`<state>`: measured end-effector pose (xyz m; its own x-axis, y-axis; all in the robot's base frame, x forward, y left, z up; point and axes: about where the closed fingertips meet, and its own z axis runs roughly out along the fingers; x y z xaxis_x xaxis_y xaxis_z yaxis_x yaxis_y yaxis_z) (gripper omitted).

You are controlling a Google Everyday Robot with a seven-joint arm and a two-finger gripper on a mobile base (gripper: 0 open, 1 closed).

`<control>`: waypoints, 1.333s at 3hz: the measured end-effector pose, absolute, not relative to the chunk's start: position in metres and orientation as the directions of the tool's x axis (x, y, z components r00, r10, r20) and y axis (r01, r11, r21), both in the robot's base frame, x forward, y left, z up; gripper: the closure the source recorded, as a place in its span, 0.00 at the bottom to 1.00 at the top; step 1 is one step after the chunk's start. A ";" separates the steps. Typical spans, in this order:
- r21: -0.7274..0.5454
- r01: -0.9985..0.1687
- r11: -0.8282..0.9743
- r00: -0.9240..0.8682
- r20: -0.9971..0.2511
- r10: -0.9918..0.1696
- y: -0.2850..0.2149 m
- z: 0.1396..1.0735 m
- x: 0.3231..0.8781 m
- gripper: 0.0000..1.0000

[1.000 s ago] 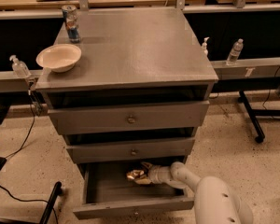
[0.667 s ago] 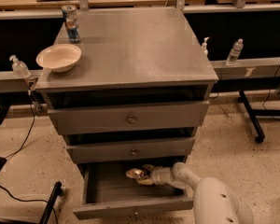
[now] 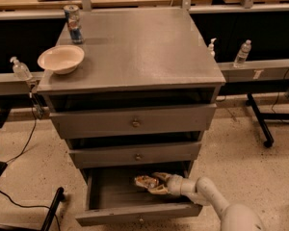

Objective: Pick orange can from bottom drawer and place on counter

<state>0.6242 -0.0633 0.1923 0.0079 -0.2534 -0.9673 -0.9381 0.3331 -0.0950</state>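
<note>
The bottom drawer point(image 3: 135, 214) of the grey cabinet stands pulled open. The orange can point(image 3: 145, 181) lies on its side inside it, right of the middle. My gripper point(image 3: 156, 183) reaches into the drawer from the right, low over its floor, and is shut on the can's right end. The white arm point(image 3: 207, 196) runs in from the lower right corner. The counter point(image 3: 144, 47) is the flat grey top of the cabinet, well above the gripper.
A cream bowl point(image 3: 60, 58) sits at the counter's left edge, and a taller blue, red and silver can point(image 3: 73, 23) at its back left corner. The two upper drawers point(image 3: 135, 123) overhang the open one. Bottles point(image 3: 242, 53) stand on rails either side.
The gripper and the orange can have moved together a little to the right inside the bottom drawer. Nothing on the counter has moved.
</note>
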 end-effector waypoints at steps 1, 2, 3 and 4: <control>-0.200 -0.923 0.329 0.142 -0.971 -0.193 -0.110 0.248 0.599 1.00; -0.278 -0.899 0.339 0.208 -0.951 -0.231 -0.172 0.312 0.546 1.00; -0.261 -0.899 0.351 0.189 -0.955 -0.226 -0.192 0.338 0.492 1.00; -0.276 -0.886 0.373 0.216 -0.957 -0.195 -0.210 0.368 0.457 1.00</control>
<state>0.4575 -0.2100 0.3682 0.2162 -0.1953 -0.9566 -0.8859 0.3727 -0.2763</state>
